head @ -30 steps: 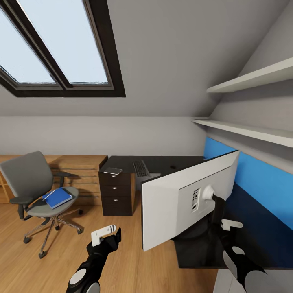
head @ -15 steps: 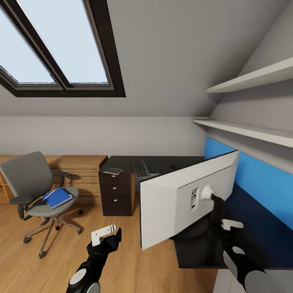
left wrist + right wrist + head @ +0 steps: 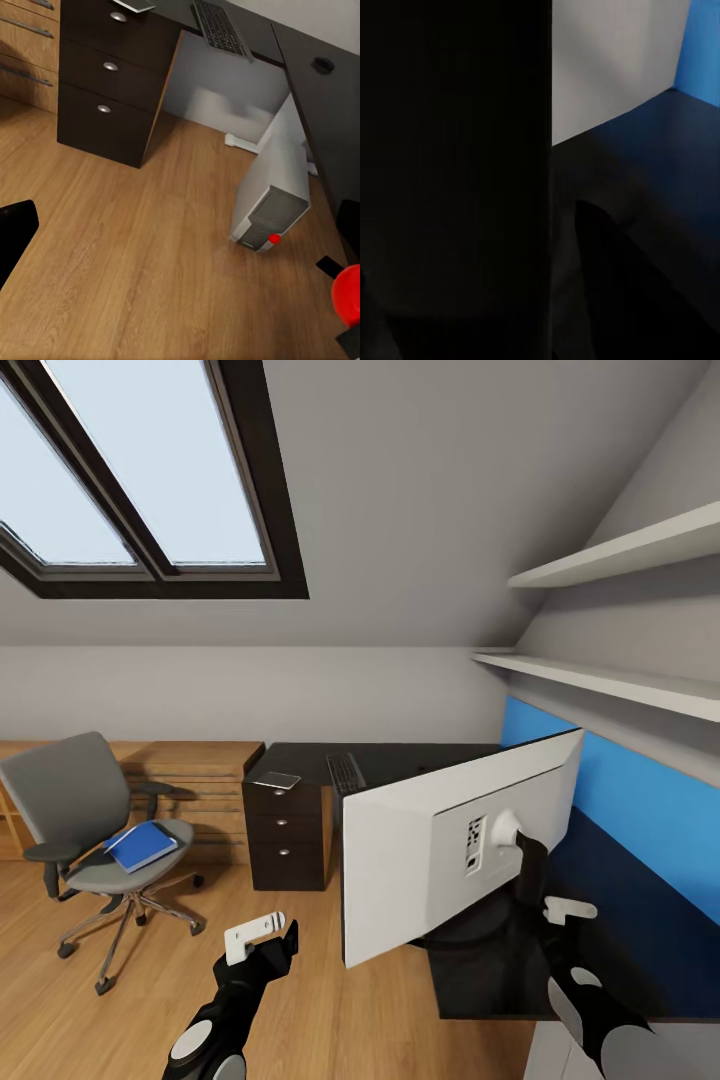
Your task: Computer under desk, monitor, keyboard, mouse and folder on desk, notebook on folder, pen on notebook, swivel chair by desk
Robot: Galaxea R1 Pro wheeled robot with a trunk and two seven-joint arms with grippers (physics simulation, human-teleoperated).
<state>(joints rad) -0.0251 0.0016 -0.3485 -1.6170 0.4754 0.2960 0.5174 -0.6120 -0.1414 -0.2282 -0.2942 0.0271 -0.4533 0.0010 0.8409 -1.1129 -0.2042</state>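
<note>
Gripping the monitor (image 3: 420, 860) stand, the right gripper (image 3: 535, 880) holds it tilted at the desk (image 3: 400, 760) edge; left gripper (image 3: 262, 940) empty.

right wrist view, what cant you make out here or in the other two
- Right wrist view: a dark mass close to the lens hides the right gripper's state.
- Head view: the monitor shows its white back, which hides the screen and the desk behind it.
- Left wrist view: the keyboard is cut off by the edge.
</note>
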